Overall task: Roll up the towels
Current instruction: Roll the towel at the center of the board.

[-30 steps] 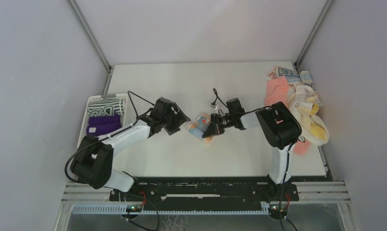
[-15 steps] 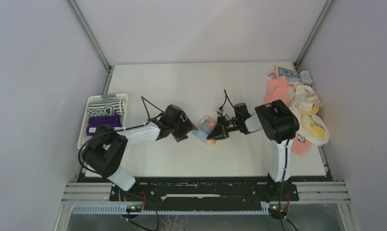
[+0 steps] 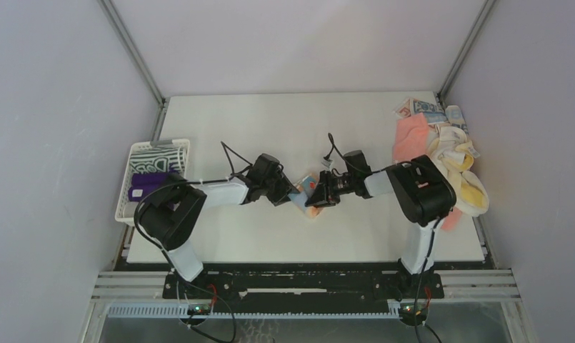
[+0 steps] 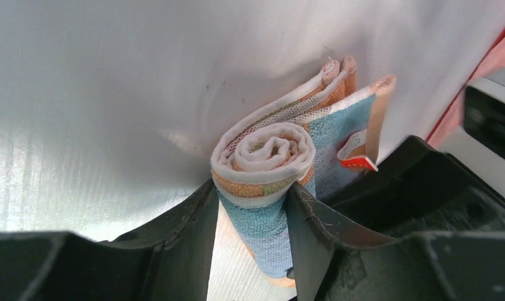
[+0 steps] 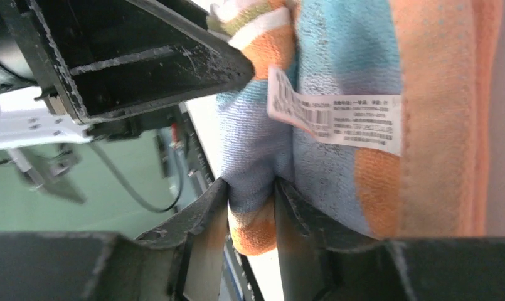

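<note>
The left pincer (image 4: 251,191) had closed in and clamped the rolled blue-and-orange towel (image 4: 265,147) at the middle of the worktop (image 3: 270,121) while the right pincer (image 5: 251,185) still pinched it, so the roll looked ready for handover.

A white care label (image 5: 334,116) on the light-blue and orange towel (image 5: 344,50), centre right of the right wrist view, carries a barcode and tiny print lines, too small to read.

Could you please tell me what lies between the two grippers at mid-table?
The rolled light-blue and orange towel lies there. The left gripper and the right gripper each clasp it, as both wrist views show.
</note>
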`<state>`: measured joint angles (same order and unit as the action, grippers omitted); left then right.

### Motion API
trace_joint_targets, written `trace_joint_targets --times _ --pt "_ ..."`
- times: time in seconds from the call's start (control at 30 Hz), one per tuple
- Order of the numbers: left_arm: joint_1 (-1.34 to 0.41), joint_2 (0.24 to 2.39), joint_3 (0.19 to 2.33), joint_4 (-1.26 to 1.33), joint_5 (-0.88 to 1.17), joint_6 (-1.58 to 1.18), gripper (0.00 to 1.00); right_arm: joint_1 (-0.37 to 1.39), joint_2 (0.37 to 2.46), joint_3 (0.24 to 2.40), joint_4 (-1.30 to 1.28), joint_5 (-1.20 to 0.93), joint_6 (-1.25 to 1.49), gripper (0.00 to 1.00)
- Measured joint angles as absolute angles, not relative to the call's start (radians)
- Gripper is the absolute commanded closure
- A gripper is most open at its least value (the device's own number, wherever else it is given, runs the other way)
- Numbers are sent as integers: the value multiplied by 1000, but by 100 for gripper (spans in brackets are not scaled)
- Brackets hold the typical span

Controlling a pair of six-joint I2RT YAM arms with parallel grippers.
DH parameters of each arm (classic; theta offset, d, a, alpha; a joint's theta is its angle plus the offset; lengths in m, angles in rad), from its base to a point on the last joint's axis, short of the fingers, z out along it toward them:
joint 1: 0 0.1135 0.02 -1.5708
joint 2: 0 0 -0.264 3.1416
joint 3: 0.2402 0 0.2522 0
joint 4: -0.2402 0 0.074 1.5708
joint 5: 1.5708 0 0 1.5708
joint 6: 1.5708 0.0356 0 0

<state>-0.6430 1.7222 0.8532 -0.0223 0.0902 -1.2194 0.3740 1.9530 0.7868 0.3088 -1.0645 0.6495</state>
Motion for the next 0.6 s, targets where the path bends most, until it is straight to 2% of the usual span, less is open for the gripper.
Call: trace_joint_targets --times 0.2,0.33,0.6 --pt "-644 1724 854 -20 89 -1213 52 484 1666 784 44 -711 450 49" --pt "-645 1726 855 -20 90 -1210 52 626 1477 793 -88 -422 324 46" --pt "-649 1739 877 -34 93 -1192 51 933 1456 860 -230 88 157 46"
